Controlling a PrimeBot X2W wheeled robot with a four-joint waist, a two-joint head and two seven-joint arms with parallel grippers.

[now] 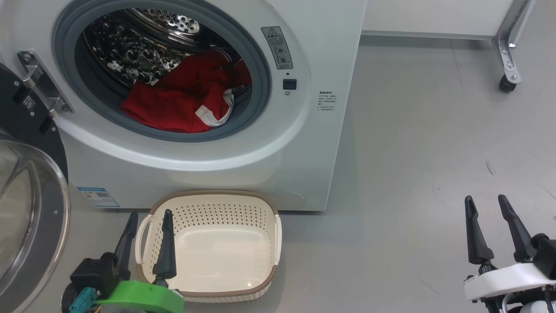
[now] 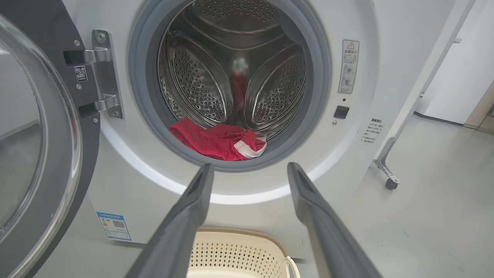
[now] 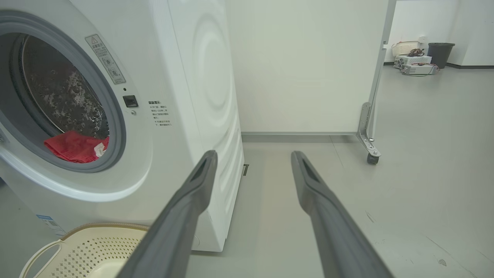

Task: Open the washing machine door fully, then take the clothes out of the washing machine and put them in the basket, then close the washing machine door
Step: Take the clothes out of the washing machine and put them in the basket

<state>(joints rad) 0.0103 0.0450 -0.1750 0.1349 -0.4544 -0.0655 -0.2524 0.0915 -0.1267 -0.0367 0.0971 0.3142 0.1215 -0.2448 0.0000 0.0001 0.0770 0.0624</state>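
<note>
The white washing machine (image 1: 321, 65) stands with its round door (image 1: 30, 208) swung out to the left, glass bowl facing me. Red clothes (image 1: 182, 98) with white trim lie at the front of the steel drum, also seen as clothes (image 2: 220, 141) and clothes (image 3: 73, 146). The cream basket (image 1: 260, 204) sits on the floor right below the opening, with nothing in it. My left gripper (image 1: 149, 216) is open over the basket's left handle, pointing at the drum. My right gripper (image 1: 485, 201) is open, low at the right, over bare floor.
A white partition panel on a castor leg (image 1: 506, 80) stands at the back right. A dark bin (image 3: 440, 54) and boxes sit far off behind it. The grey floor (image 1: 412, 152) stretches to the right of the machine.
</note>
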